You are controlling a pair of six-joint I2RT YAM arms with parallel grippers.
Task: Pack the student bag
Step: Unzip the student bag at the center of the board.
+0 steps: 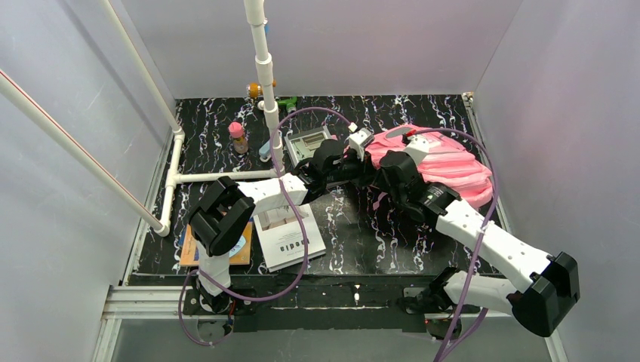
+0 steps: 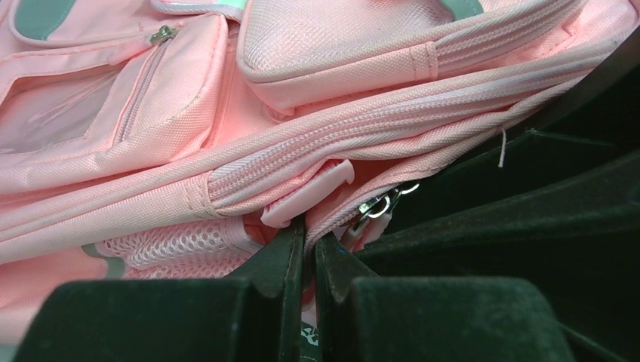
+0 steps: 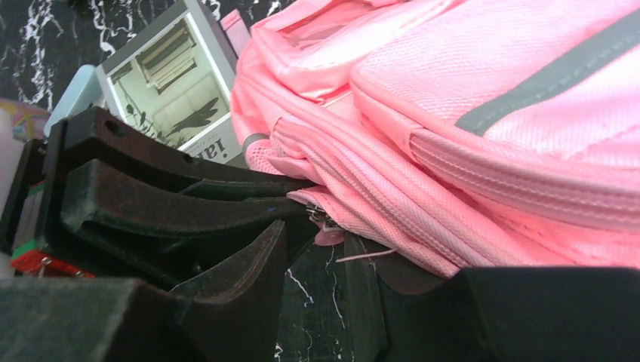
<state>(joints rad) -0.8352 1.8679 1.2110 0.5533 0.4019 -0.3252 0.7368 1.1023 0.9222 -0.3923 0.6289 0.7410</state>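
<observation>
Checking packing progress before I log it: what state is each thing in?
student bag: lying flat, visible zips closed.
left gripper: shut on the bag's zip edge.
right gripper: open, fingers apart at the bag's edge.
white magazine: closed, lying flat.
pink-capped bottle: upright, cap on.

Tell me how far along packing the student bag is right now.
Done: nothing looks packed; the magazine, orange book and pink bottle lie on the table outside the student bag. In hand: the left fingers are shut at the bag's zip edge, the right fingers open beside the zip pulls. Left: open the bag, load the items, zip it.
</observation>
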